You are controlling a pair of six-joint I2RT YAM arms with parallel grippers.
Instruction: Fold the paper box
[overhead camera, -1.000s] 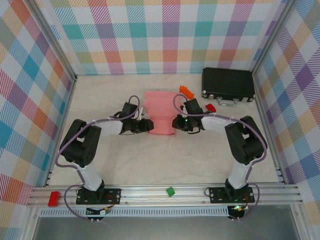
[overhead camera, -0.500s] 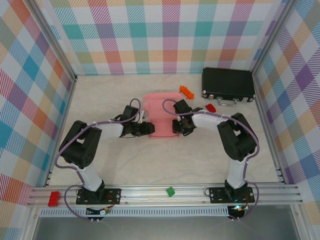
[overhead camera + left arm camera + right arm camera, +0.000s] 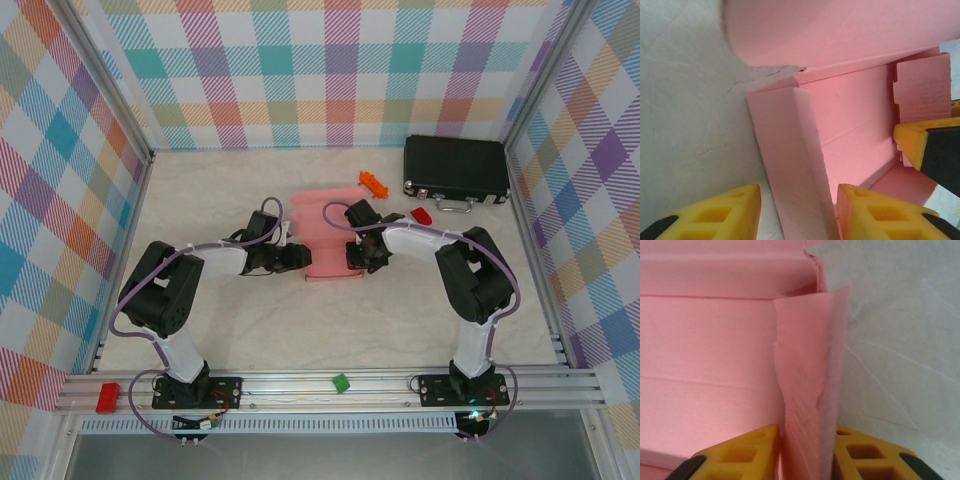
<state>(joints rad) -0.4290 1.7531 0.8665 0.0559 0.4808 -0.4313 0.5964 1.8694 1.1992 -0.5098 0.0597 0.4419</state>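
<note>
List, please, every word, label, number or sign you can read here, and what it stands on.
None can be read.
The pink thin-card paper box is plain, and the black rectangular hard case shows no legible label.

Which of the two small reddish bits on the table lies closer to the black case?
The red bit, beside the black case's handle; the orange bit lies farther left, near the paper box.

No text, label, brand, number or sign can be read anywhere, whether on the pink box (image 3: 325, 235) at centre frame, the black case (image 3: 455, 168) at upper right, or the checked walls (image 3: 330, 70).
</note>
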